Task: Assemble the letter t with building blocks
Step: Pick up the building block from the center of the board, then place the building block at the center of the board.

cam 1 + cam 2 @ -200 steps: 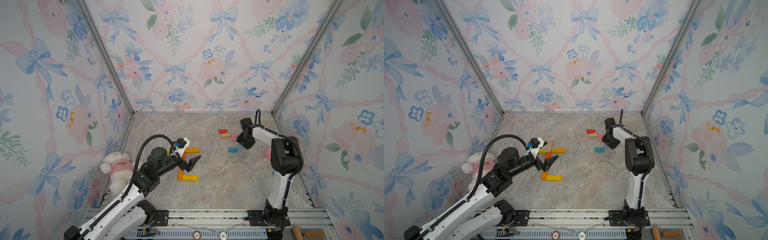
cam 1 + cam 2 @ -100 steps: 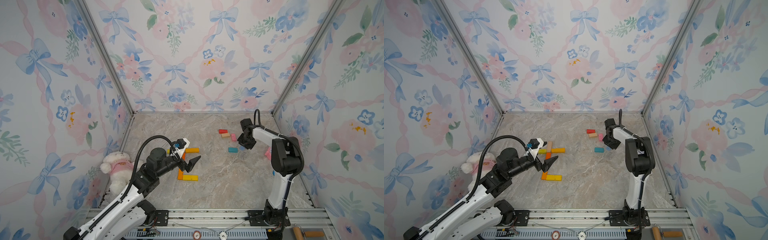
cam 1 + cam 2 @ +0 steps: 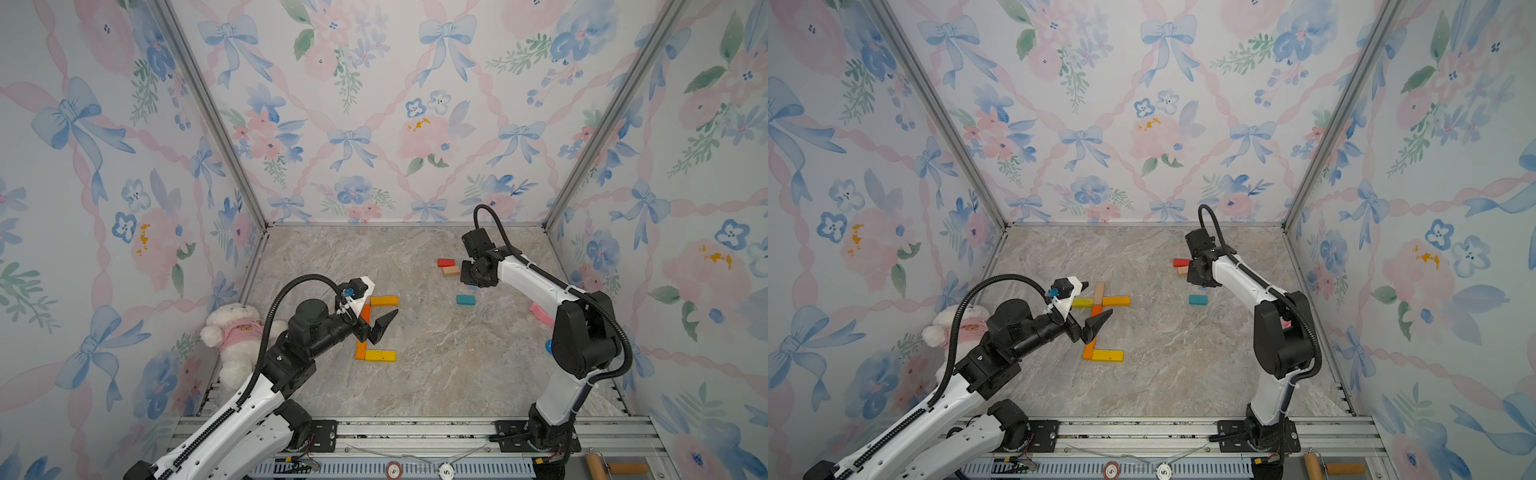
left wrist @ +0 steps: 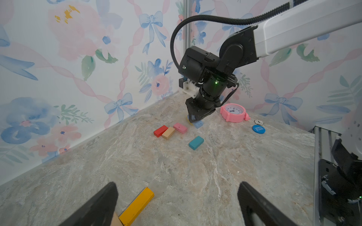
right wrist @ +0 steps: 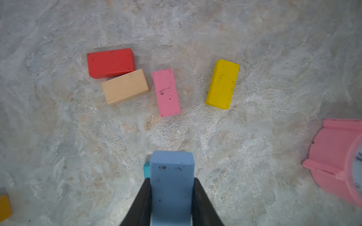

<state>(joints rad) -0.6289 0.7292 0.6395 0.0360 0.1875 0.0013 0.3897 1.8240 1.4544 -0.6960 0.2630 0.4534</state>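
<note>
My right gripper [image 5: 172, 195] is shut on a light blue block [image 5: 172, 185], low over the table at the back right; from the left wrist view the same block [image 4: 198, 124] shows tilted under the gripper. Beyond it lie red [image 5: 110, 62], tan [image 5: 125, 86], pink [image 5: 166, 92] and yellow [image 5: 223, 84] blocks, and a teal block [image 3: 465, 299] lies nearer. Centre left, a tan block [image 3: 1099, 291], a yellow block [image 3: 1116, 301], an orange block [image 3: 1096, 309] and a lower yellow block [image 3: 1108, 355] lie joined. My left gripper [image 3: 1096, 299] hovers open above them, holding nothing.
A pink alarm clock [image 4: 234, 112] stands by the right wall, with a blue chip [image 4: 258, 129] and a small white chip [image 4: 258, 122] beside it. A white plush bear [image 3: 237, 332] lies against the left wall. Flowered walls close three sides.
My right gripper's jaws have closed onto the blue block and lifted it, moving sideways and turning. The left arm has not moved.
</note>
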